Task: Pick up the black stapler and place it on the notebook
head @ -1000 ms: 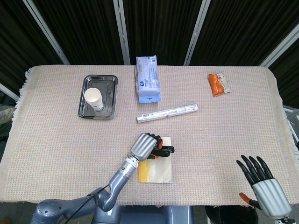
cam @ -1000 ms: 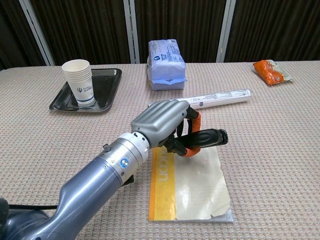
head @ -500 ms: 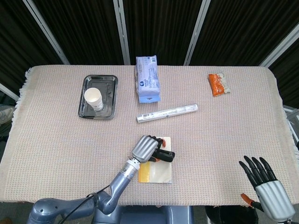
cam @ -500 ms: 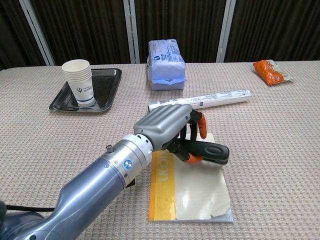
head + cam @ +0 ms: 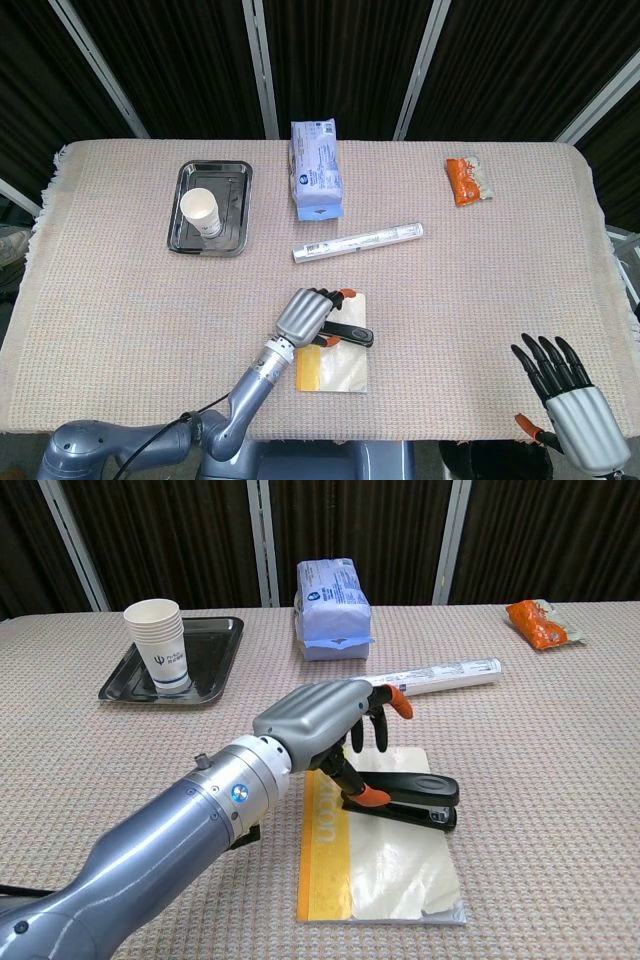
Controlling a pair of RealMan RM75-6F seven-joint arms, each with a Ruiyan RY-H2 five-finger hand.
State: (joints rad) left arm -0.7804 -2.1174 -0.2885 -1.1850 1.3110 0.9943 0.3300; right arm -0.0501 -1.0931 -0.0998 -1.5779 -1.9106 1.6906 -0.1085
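Observation:
The black stapler (image 5: pixel 408 796) lies flat across the upper part of the notebook (image 5: pixel 385 870), which has a yellow spine strip and a pale cover. My left hand (image 5: pixel 318 723) hovers over the stapler's left end with its fingers lifted and spread above it. Only the orange-tipped thumb stays close to that end. In the head view the stapler (image 5: pixel 347 333) sits on the notebook (image 5: pixel 340 370) just right of my left hand (image 5: pixel 304 313). My right hand (image 5: pixel 568 403) hangs off the table's near right corner, its fingers straight and apart, with nothing in it.
A metal tray (image 5: pixel 236 203) holding stacked paper cups (image 5: pixel 202 212) sits at the back left. A blue-white pack (image 5: pixel 316 170) lies at the back centre, a white tube (image 5: pixel 358 241) just beyond the notebook, and an orange snack bag (image 5: pixel 467 180) at the back right.
My left hand lowered the stapler from above the notebook onto its cover, then spread its fingers and let go. The right hand stayed where it was.

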